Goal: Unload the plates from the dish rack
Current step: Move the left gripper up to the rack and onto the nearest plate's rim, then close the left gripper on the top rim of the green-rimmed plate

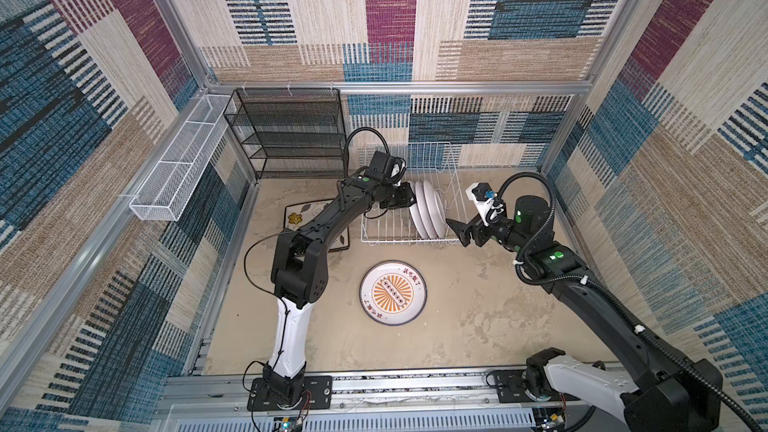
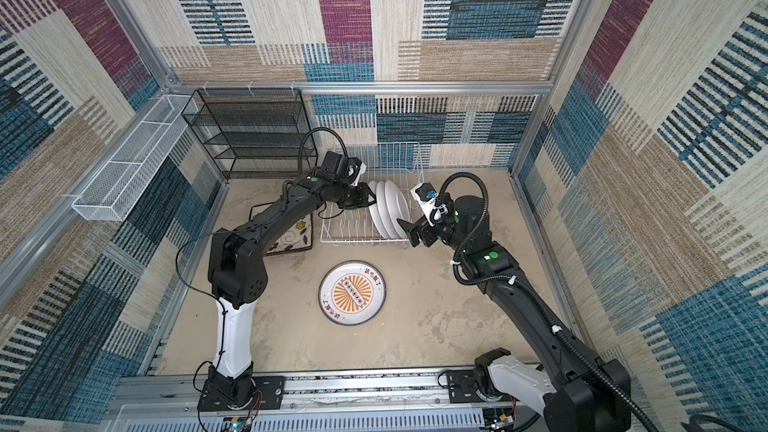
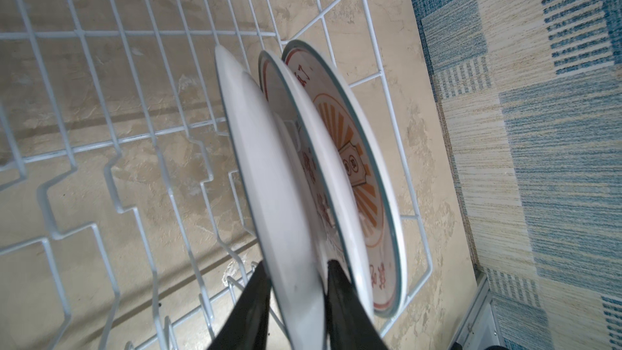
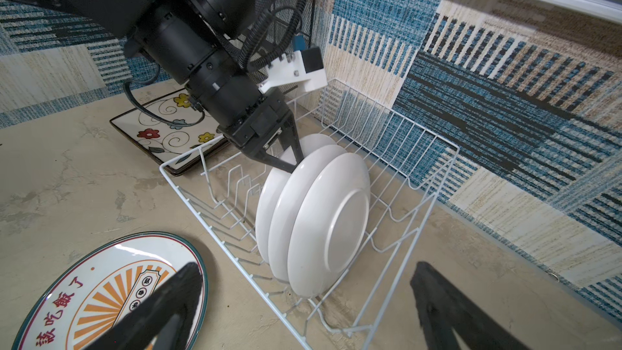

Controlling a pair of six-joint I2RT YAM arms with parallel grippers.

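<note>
Three round white plates (image 1: 428, 209) (image 2: 390, 209) stand on edge in the white wire dish rack (image 1: 374, 238) (image 2: 332, 241) (image 4: 420, 149). My left gripper (image 1: 409, 197) (image 3: 296, 264) (image 4: 292, 159) reaches in from the left. Its two black fingers are closing on either side of the rim of the leftmost plate (image 3: 269, 163) (image 4: 269, 196). My right gripper (image 1: 457, 232) (image 2: 409, 232) (image 4: 306, 267) hangs open and empty at the rack's front right corner. One round plate (image 1: 392, 290) (image 4: 101, 297) lies face up on the table. A square flowered plate (image 1: 297, 218) (image 4: 161, 132) lies left of the rack, partly under the left arm.
A black mesh shelf unit (image 1: 286, 130) stands at the back left beside the rack. A long white mesh basket (image 1: 174, 176) hangs on the left wall. Patterned walls close in the table on three sides, and the arm bases sit on the front rail.
</note>
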